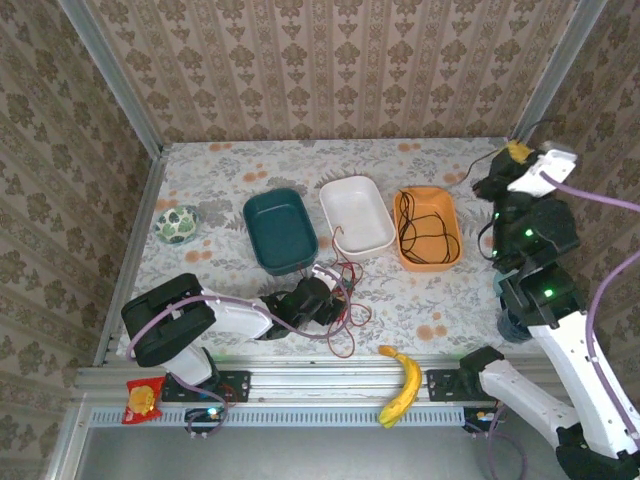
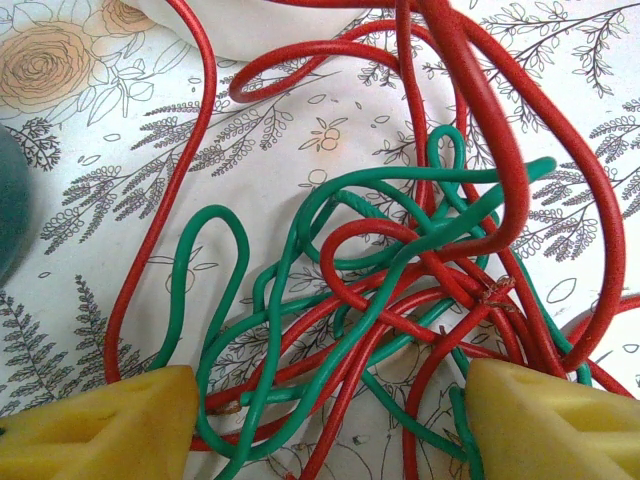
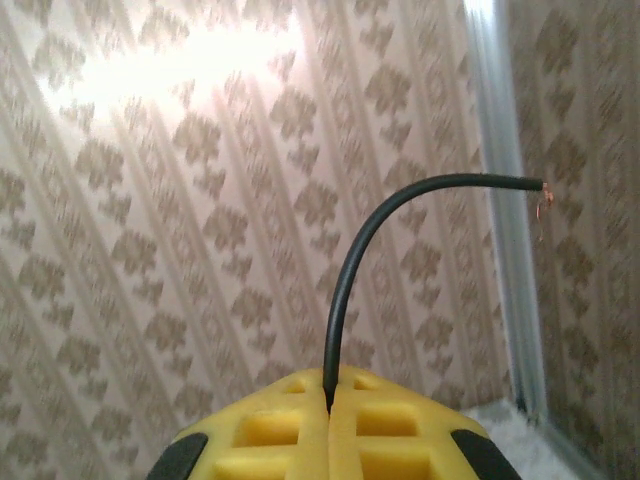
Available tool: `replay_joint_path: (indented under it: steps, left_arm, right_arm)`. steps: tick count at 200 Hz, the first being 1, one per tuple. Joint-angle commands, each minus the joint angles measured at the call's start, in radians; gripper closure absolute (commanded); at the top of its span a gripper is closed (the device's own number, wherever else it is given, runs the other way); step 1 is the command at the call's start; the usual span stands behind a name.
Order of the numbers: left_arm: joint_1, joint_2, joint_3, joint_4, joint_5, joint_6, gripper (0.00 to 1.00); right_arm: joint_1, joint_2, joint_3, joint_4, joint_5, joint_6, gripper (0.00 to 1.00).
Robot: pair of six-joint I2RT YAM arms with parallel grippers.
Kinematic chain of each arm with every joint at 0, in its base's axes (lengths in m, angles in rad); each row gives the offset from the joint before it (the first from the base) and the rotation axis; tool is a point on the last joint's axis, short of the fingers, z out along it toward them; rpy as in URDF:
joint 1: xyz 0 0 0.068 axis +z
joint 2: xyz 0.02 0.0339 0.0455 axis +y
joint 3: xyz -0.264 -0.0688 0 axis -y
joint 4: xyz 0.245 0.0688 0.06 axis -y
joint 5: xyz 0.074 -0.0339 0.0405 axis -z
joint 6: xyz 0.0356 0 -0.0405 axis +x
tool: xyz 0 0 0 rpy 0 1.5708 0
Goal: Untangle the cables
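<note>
- Red cable (image 2: 505,160) and green cable (image 2: 205,215) lie knotted on the tabletop (image 1: 300,160), between the spread fingers (image 2: 100,435) of my left hand (image 2: 330,425), just before the white tray (image 1: 352,182).
- My right hand (image 3: 328,415) is clenched on the black cable (image 3: 345,270), raised by the right wall (image 1: 600,60).
- Bare tabletop runs along the far wall (image 1: 330,70).

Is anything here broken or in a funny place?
Yes. The black cable pinched in the right gripper has bare copper strands fraying from its tip. The banana hangs over the near edge of the table. The red cable and green cable are one tangled knot.
</note>
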Motion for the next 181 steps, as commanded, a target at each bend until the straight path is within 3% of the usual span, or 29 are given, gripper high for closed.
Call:
replay_joint_path:
  steps: [1,24,61,121,181]
  left_arm:
    - [0.002,0.051,-0.034,-0.122,0.026,-0.017,0.28]
    - [-0.006,0.053,-0.031,-0.127,0.016,-0.018,0.28]
    - [-0.018,0.045,-0.03,-0.132,-0.002,-0.019,0.28]
    - [-0.023,0.052,-0.022,-0.139,-0.002,-0.014,0.27]
    - [-0.023,0.067,-0.009,-0.143,0.006,-0.007,0.27]
  right_arm:
    - [-0.073,0.063,0.047,-0.02,-0.086,0.009,1.0]
    - [-0.134,0.123,0.03,-0.075,-0.155,0.09,1.0]
    - [-0.136,0.214,-0.066,-0.149,-0.164,0.172,1.0]
    - [-0.09,0.231,-0.23,-0.223,0.042,0.238,1.0]
    - [-0.063,0.357,-0.266,-0.31,0.054,0.259,1.0]
